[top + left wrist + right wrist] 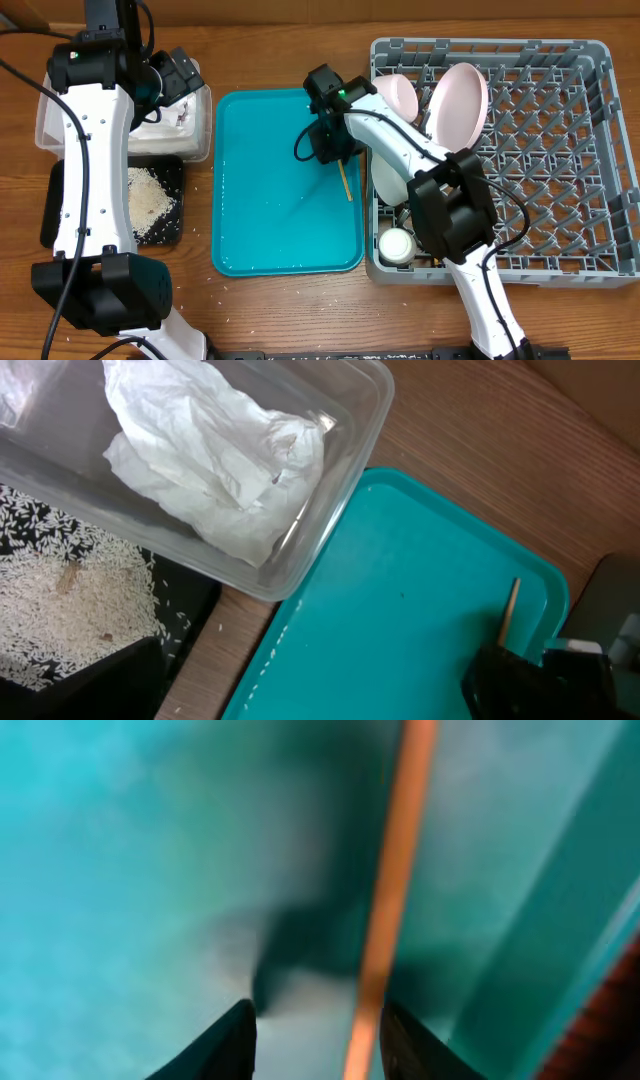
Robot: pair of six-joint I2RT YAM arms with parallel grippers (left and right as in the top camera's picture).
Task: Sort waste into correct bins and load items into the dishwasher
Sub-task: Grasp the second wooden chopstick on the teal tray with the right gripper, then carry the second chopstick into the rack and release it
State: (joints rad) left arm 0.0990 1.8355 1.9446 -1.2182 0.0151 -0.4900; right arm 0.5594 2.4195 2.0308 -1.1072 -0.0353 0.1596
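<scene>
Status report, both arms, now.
Right gripper closing, straddling chopstick on teal tray. Left gripper above clear tub, open. Napkin in tub. No obstruction seen.

Crumpled napkin point(215, 465) in clear tub point(340, 500); rice point(150, 200) in black tray point(172, 168); chopstick point(345, 182) on teal tray point(270, 200); plate point(458, 100), cup point(396, 245) in rack point(490, 44).

The counter point(270, 40) is light brown wood with a fine grain running left to right in the overhead view, and it reaches every edge of that view but the top. The light is soft and even, with only faint shadows. A dark strip point(330, 354) lines the bottom edge. In the left wrist view, a paler tan band point(600, 390) crosses the upper right corner; what it is cannot be told.
</scene>
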